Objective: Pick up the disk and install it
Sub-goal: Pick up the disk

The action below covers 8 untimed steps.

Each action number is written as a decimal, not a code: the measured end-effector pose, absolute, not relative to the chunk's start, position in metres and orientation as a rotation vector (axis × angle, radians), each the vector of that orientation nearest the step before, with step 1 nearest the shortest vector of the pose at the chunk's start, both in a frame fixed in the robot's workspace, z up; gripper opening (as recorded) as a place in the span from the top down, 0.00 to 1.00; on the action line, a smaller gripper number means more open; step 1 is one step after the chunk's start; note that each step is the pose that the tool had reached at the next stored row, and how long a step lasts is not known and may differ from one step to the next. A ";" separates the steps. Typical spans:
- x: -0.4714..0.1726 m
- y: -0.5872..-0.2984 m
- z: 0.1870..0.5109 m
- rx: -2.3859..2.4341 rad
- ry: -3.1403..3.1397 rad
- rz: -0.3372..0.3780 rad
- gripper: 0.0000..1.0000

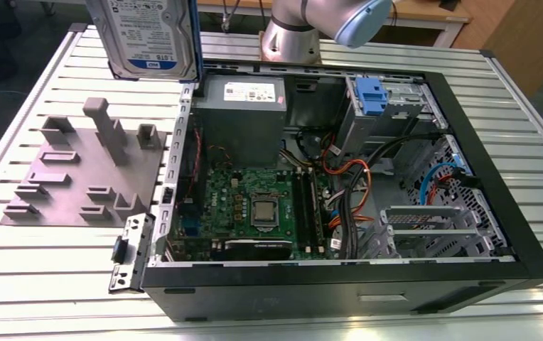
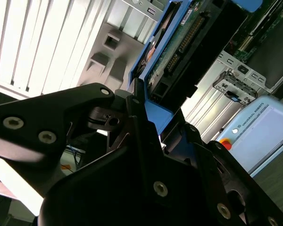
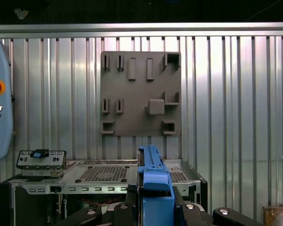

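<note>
Gripper (image 2: 160, 120) is pinching the disk (image 2: 179, 42) by its blue bracket. In the second wrist view the black fingers (image 2: 139, 117) are pressing the bracket from both sides, w/ the disk's circuit-board side turned toward the camera. In the first wrist view the bracket edge is standing up between the same fingers, over the open PC case (image 3: 104, 174).

In the exterior view the disk is hanging upright in the upper left of the frame, label facing the camera, clear of the slatted table (image 1: 25, 284). It is sitting above the case's far left corner, not inside it. The arm (image 1: 300, 28) is standing at top centre, behind the case.

Progress, as I'm judging it: pick-up is done, since the disk is off every surface and firmly clamped. Install is not yet done, approx. halfway overall. The disk is not touching any bay. The drive cage w/ the blue latch (image 1: 371, 92) in the upper right of the case and the metal cage (image 1: 423, 227) at lower right are both well apart from it. Can't tell which bay is meant. Grey fixture plate (image 1: 82, 170) is lying on the table at the exterior view's left, just beside the case.
</note>
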State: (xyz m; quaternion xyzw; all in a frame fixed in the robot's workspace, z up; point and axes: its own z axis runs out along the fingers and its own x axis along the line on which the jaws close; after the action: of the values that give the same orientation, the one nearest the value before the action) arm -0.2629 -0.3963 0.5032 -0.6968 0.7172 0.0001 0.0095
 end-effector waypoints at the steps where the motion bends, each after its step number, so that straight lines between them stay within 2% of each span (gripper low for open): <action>1: -0.262 -0.396 0.503 -2.176 2.240 0.000 0.64; 8: -0.260 -0.396 0.503 -2.176 2.240 0.000 0.64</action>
State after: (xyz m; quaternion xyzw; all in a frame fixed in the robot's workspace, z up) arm -0.2604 -0.3963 0.5032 -0.6968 0.7172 0.0001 0.0095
